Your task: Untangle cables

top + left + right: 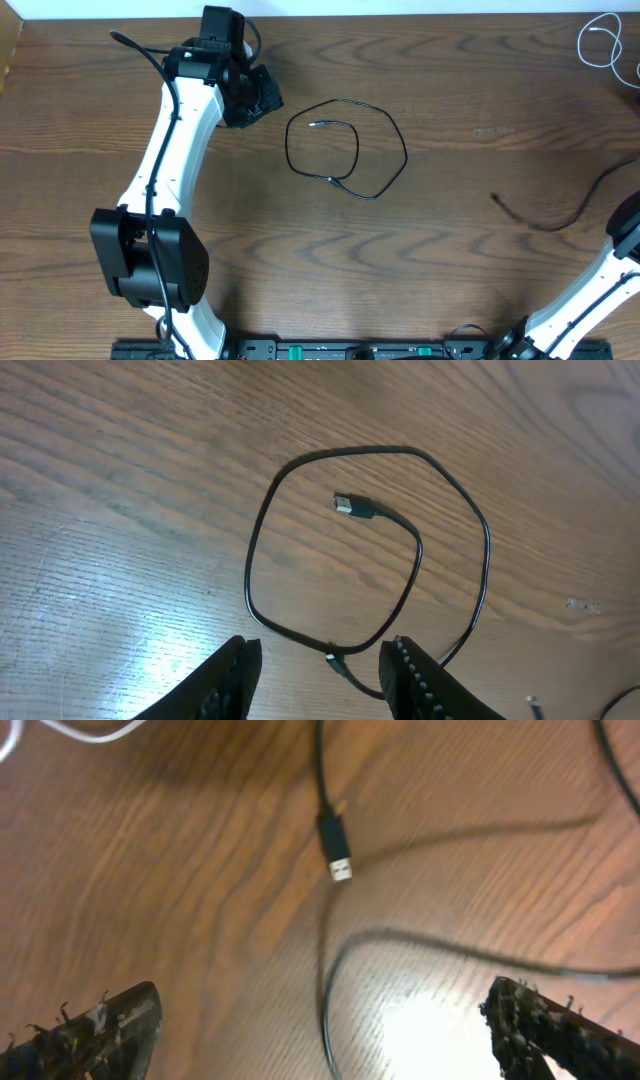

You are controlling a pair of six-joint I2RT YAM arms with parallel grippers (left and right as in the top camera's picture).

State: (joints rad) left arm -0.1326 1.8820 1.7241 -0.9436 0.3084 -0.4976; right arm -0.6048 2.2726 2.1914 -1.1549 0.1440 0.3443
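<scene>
The black cable [345, 150] lies in a loose double loop at the middle of the table, both plug ends inside or on the loop. In the left wrist view the black cable [420, 560] lies mid-frame, one plug [345, 503] lying inside the ring. My left gripper [322, 650] hovers beside the loop, open, nothing between its fingers. In the overhead view the left gripper [262, 100] sits left of the loop. The white cable [600, 45] is bunched at the far right corner and also shows as the white cable [80, 732]. My right gripper [322, 995] is wide open and empty.
A separate black cord [545, 220] runs from the right edge toward the middle. In the right wrist view its USB plug [338, 845] sits above the open fingers. The right arm [600, 275] enters from the lower right. The table's far edge [400, 14] is close behind the left arm.
</scene>
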